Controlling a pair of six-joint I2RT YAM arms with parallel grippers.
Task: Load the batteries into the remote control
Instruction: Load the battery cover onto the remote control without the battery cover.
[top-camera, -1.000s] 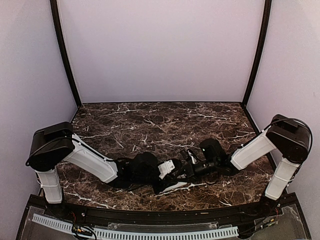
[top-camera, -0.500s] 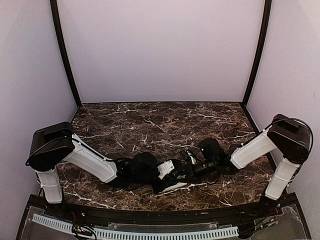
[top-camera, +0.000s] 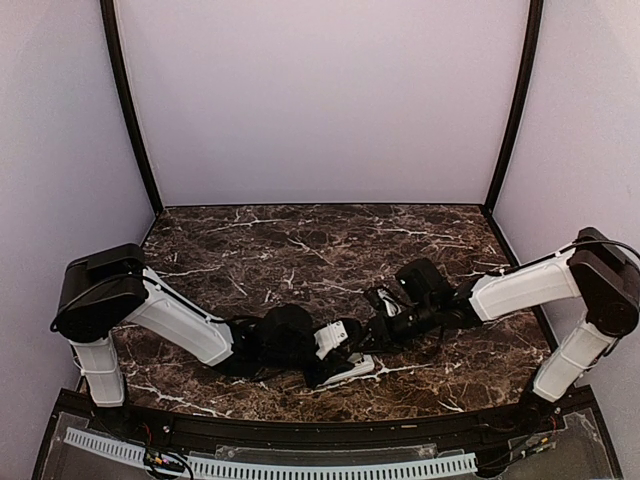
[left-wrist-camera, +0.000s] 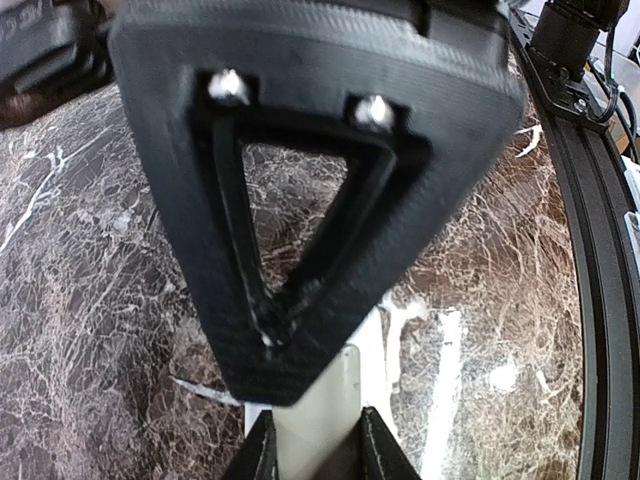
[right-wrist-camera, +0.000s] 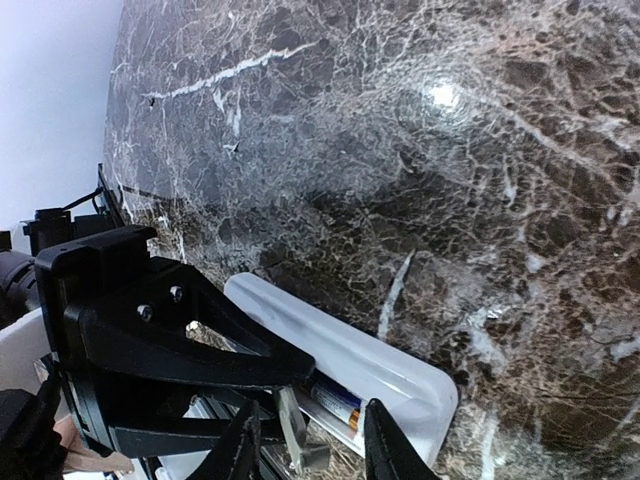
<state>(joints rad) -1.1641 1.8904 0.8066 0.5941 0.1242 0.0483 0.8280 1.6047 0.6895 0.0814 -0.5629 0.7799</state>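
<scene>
- My left gripper is closed narrowly on the remote control, near the front edge of the table. Hold this grip steady.
- One of the batteries lies in the open compartment. In my judgement it should be pressed flat against the spring contact.
- My right gripper is partly spread and empty, just beyond the remote control.
- Compared with a second ago, it has let go and backed off rightward.

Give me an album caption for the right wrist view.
Open right gripper poised at the white remote control, one battery visible inside it.
</scene>
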